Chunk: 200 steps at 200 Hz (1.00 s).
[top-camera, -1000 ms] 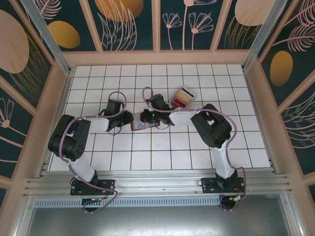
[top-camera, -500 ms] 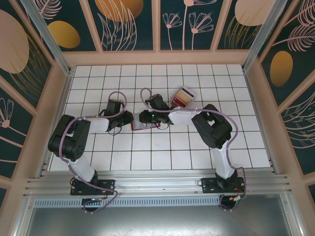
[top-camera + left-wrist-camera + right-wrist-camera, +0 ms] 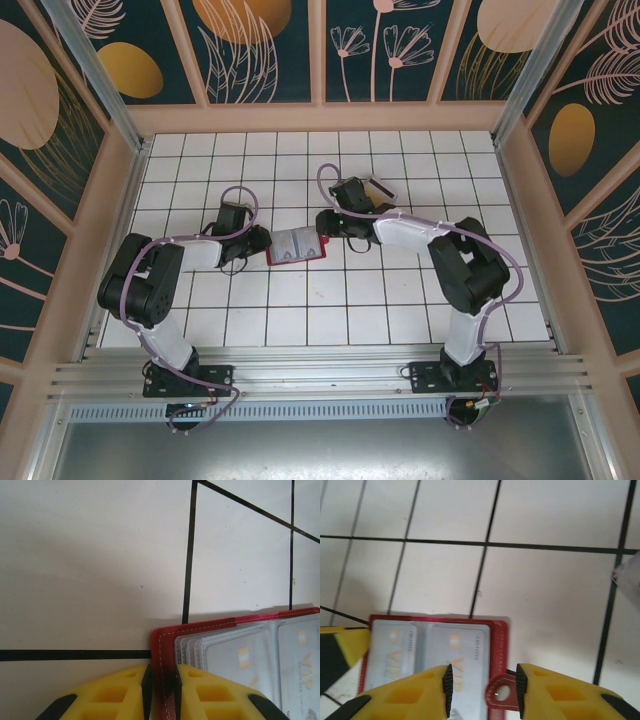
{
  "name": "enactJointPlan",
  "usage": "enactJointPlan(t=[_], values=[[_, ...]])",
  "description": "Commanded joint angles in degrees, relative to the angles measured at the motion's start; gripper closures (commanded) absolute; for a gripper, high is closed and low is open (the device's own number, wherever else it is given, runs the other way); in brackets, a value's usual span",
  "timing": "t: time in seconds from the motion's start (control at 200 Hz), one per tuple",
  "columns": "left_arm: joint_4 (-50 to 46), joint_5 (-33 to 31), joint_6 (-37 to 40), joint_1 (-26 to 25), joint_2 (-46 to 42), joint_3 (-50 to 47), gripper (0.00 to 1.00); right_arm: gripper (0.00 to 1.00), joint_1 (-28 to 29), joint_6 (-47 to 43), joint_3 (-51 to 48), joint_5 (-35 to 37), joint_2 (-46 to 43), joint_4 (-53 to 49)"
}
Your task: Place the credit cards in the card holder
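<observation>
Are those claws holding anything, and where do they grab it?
The left gripper pinches the card holder by its red edge, near a corner. The right gripper stands open around the snap tab, gripping nothing.

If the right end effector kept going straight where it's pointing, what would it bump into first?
Most likely the card holder's snap tab, lying between the right end effector's open jaws; beyond that, the table. Depth is hard to judge.
</observation>
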Motion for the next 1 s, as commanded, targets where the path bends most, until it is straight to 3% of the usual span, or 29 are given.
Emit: enactJointPlan(t=[0.0,0.335,0.475,0.566,0.661,0.846,0.996], values=[[-5.3,1.4,0.9,-1.4,2.9,0.0,0.76,0.59,0.5,-2.6,-0.2,1.5,1.5,-1.8],[-5.2,1.5,0.6,-1.4,3.0,0.1,0.76,0.61,2.3,-4.0,3.6,4.1,5.6,-4.5],[-5.4,1.3,0.7,-1.5,3.0,0.2,0.76,0.73,1.7,-4.1,3.6,5.5,5.7,-4.2],[-5.1,1.5,0.7,-1.5,3.2,0.1,0.76,0.88,1.9,-4.7,3.8,6.3,5.2,-4.1],[-4.7,1.7,0.5,-1.6,3.5,0.1,0.76,0.94,2.4,-5.6,4.1,8.5,4.2,-4.3],[-3.5,2.0,-0.3,-2.4,3.8,0.3,0.76,0.95,2.6,-5.9,3.9,7.1,1.5,-3.6],[-3.1,2.0,-1.1,-4.1,5.0,1.8,0.76,0.95,2.8,-4.8,3.8,2.1,-1.4,-2.8]])
